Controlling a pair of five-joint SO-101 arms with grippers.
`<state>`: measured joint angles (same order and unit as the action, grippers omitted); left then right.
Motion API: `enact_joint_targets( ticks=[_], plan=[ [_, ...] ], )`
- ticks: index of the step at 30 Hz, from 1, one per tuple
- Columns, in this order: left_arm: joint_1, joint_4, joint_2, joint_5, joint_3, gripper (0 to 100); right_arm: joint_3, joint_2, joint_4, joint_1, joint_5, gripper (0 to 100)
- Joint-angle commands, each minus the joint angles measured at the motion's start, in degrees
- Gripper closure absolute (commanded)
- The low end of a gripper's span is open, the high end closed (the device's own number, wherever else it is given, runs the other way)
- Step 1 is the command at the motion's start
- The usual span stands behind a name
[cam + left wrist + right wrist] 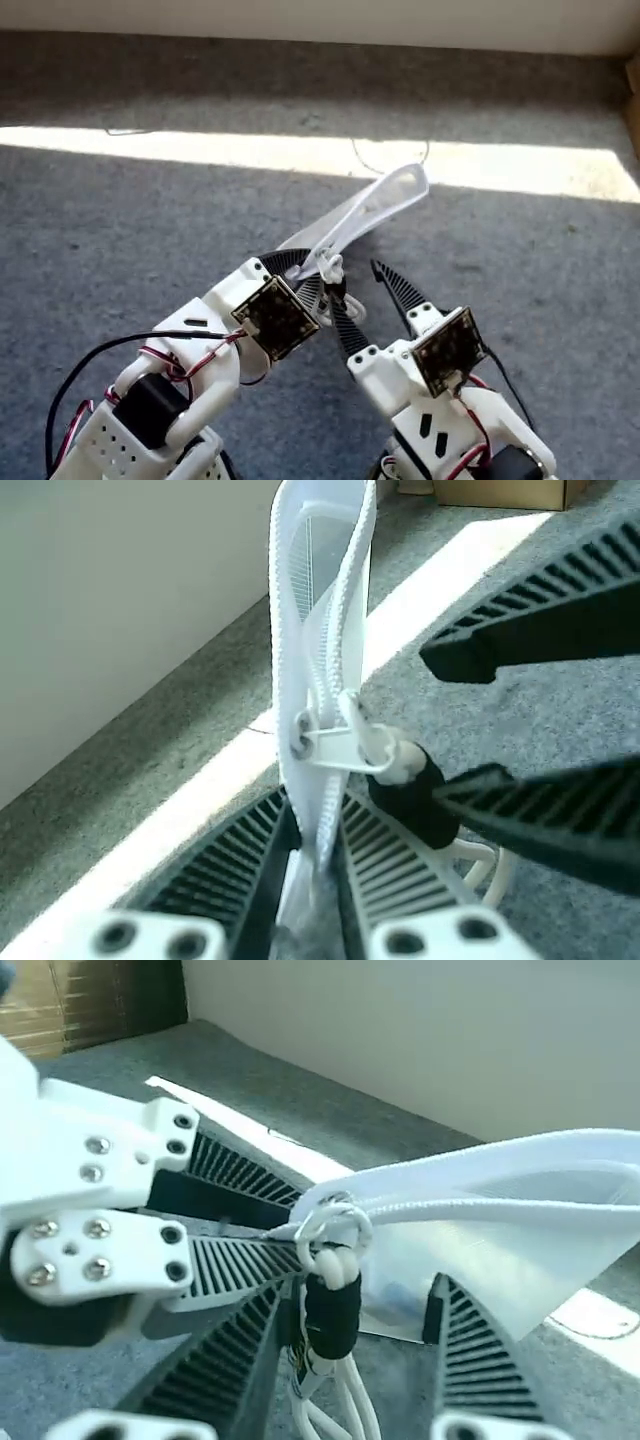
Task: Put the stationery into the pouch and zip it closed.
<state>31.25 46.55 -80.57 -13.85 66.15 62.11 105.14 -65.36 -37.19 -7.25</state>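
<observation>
- High view: your left gripper [303, 264] clamps the translucent white zip pouch [372, 205], raised over the grey floor's [120, 250] middle; your right gripper [352, 280] is spread beside it.
- Left wrist view: the zip appears to gape beyond the pale slider [303, 742]; closing remains.
- Right wrist view: the spread jaws straddle the black pull tab [330, 1315]; pouch contents unclear.
</observation>
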Motion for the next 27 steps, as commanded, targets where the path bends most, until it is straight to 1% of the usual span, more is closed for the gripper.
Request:
enact_joint_targets(
  ticks=[1,6,9,15,20,25,27],
  plan=[
    [-1.2,-0.4,0.0,-0.4,0.0,99,3.0,-0.3,2.3,-0.7,-4.0,80.0],
    [-1.2,-0.4,0.0,-0.4,0.0,99,5.3,-0.3,2.3,-2.0,-4.7,80.0],
    [-1.2,-0.4,0.0,-0.4,0.0,99,5.6,-0.3,3.0,-3.6,-7.4,80.0],
    [-1.2,-0.4,0.0,-0.4,0.0,99,5.8,-0.1,8.1,-3.6,-5.1,80.1],
    [-1.2,-0.4,0.0,-0.4,0.0,99,8.1,-0.2,10.3,-3.5,-5.3,87.8],
    [-1.2,-0.1,0.0,-0.4,0.0,99,11.6,-0.3,13.9,-3.5,-5.4,87.9],
    [-1.0,0.4,0.0,-0.4,0.0,99,11.6,0.0,13.9,-3.5,-6.9,88.2]
  ],
)
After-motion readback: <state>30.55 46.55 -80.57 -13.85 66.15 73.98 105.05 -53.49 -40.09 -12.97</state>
